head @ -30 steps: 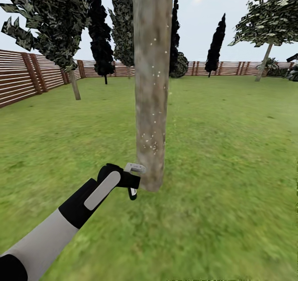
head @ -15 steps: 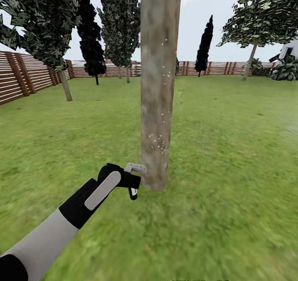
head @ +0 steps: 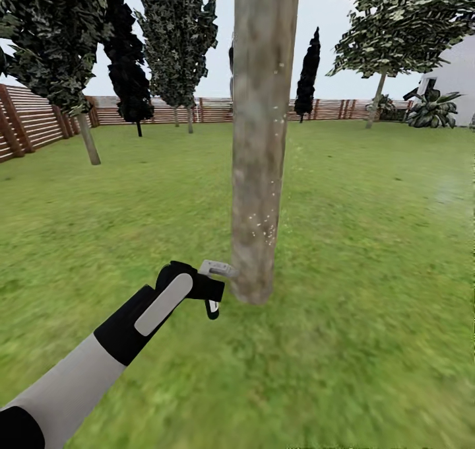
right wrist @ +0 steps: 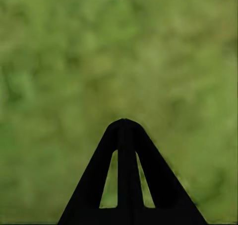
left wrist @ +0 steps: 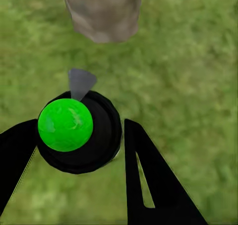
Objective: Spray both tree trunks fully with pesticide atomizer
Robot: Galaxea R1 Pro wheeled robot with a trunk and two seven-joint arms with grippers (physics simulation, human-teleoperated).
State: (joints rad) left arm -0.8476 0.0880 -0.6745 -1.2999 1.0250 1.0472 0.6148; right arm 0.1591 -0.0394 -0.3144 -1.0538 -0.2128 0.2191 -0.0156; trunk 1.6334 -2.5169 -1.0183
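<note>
Since a second ago the whole head view has swung: the trunk sits further right in frame, the fence corner has slid further left, a white house wall has come in at right. Camera move, not the tree. Arm pose in frame unchanged.

Head view: left gripper [head: 212,289] holds the pesticide atomizer [head: 212,308], fingers closed on it, its dark body with white tip hanging just below them. Tree trunk [head: 259,138] stands directly ahead and slightly right of the fingers, very near, touching or not I cannot tell. Pesticide [head: 262,228] specks scattered on the lower and middle trunk, sparse. Lawn [head: 369,271] all round; wooden fence [head: 165,109] behind; a second leafy tree [head: 389,36] far right, well apart.

Left wrist view: fingers [left wrist: 148,180] straddle the atomizer's round black body with a green cap [left wrist: 65,124]; grey nozzle points toward the trunk base [left wrist: 103,11] just ahead.

Right wrist view: right gripper [right wrist: 126,130] over bare grass, fingers pressed together, holding nothing.

Judgement: the left arm is the working one; the nozzle axis already aims at the trunk.
</note>
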